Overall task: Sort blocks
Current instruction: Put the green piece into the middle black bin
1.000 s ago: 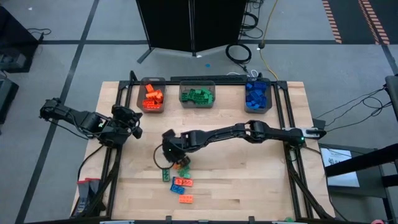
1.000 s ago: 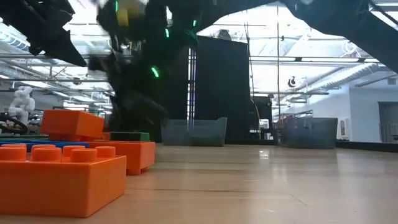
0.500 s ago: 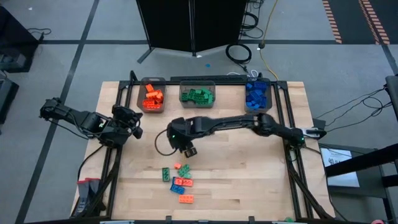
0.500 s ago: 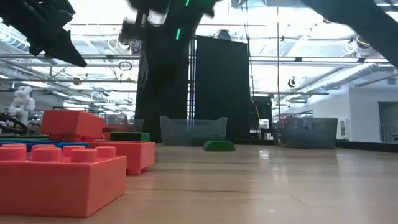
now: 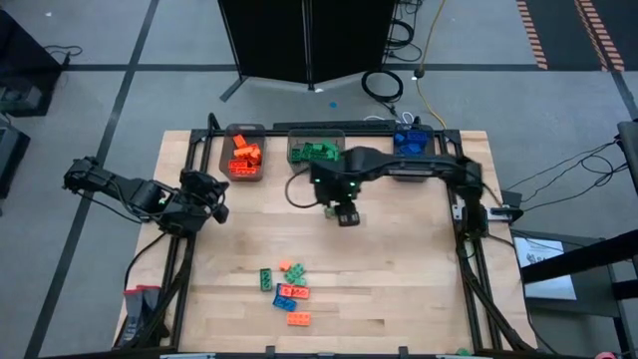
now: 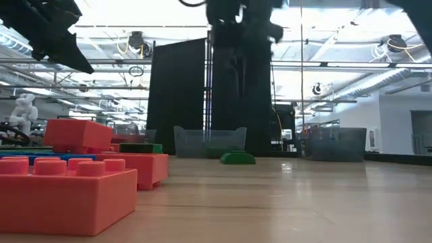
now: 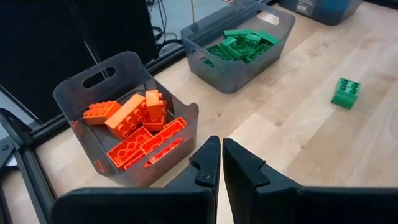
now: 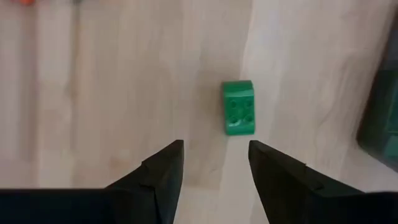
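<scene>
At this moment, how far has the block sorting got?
Mostly done: orange bin, green bin and blue bin hold matching bricks. In hand: nothing; the right gripper is open above a lone green brick. Left: that brick and the mixed cluster. The left gripper waits shut.

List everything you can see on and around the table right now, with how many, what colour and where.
Bins: three, grey translucent, along the table's far edge: orange bin, green bin, blue bin.
Loose green block: one, on the table in front of the green bin, under the right gripper.
Block cluster: several, orange, green and blue, near the table's front edge.
Table: one, light wood.
Left gripper: shut, empty, waiting near the orange bin.
Right gripper: open, above the loose green block.
</scene>
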